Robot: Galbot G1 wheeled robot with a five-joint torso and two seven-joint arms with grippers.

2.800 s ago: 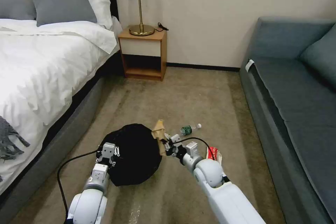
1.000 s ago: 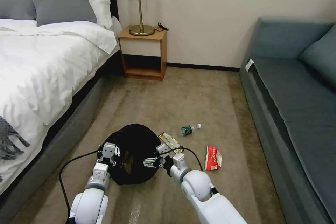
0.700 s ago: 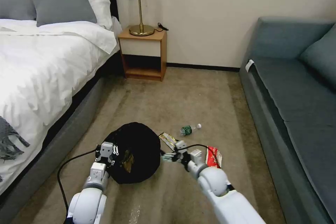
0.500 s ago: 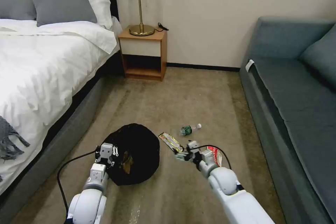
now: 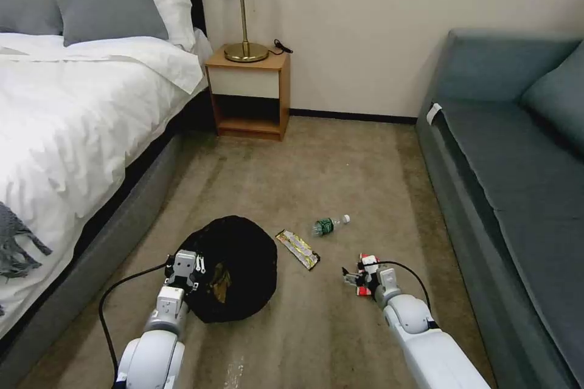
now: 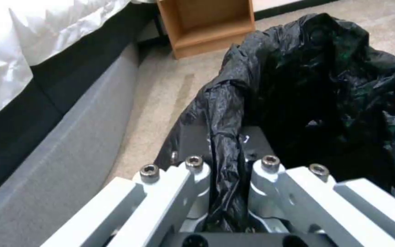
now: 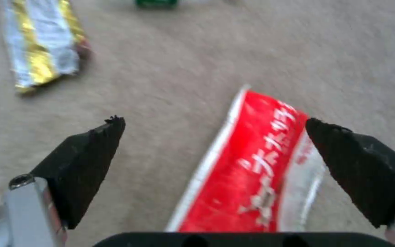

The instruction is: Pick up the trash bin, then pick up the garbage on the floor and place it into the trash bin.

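The trash bin (image 5: 240, 258), lined with a black bag, hangs tilted above the floor (image 5: 340, 164). My left gripper (image 5: 185, 268) is shut on its rim, and the left wrist view shows the gripper (image 6: 227, 164) pinching the bag's fold (image 6: 225, 113). Tan crumpled paper (image 5: 222, 279) lies inside the bin. On the carpet lie a yellow-and-silver wrapper (image 5: 297, 249), a clear bottle (image 5: 328, 225) and a red-and-white wrapper (image 5: 365, 262). My right gripper (image 5: 359, 275) hovers open low over the red wrapper (image 7: 257, 164), one finger (image 7: 92, 154) on either side.
A bed (image 5: 73, 134) with a grey base runs along the left. A wooden nightstand (image 5: 249, 94) with a lamp stands at the back wall. A blue-grey sofa (image 5: 511, 182) lines the right. Open carpet lies between them.
My right gripper let the tan paper go into the bin, then swung right and down to the red wrapper. The left gripper and bin stayed nearly still.
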